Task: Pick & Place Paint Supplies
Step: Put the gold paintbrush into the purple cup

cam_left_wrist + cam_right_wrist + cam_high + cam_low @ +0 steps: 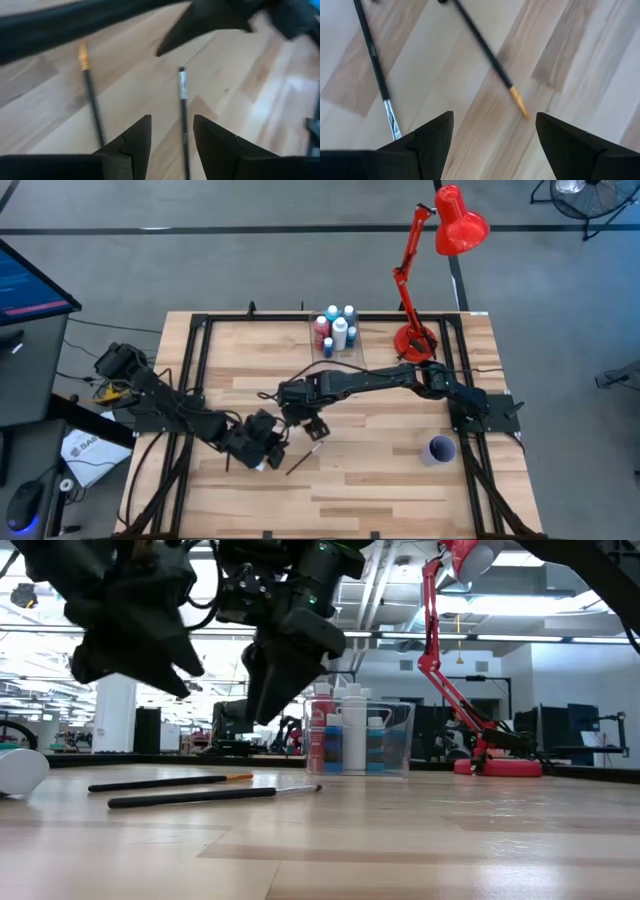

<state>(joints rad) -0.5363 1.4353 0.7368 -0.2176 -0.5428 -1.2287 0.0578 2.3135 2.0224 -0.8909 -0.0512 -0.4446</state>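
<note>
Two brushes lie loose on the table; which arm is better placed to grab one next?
Left, probably: the left gripper is open with the silver-ferruled brush lined up between its fingers; the right gripper straddles neither.

In the left wrist view, the silver-ferruled paintbrush (pixel 183 120) ran off the edge between blurred fingers (pixel 132 145); the other arm's blurred bulk hid the table (pixel 240 85) above it.

A red lamp (pixel 440 240) stands on the bench (pixel 380 480), the clear box (pixel 352 345) beside it, a purple cup (pixel 440 450) nearer the front.
</note>
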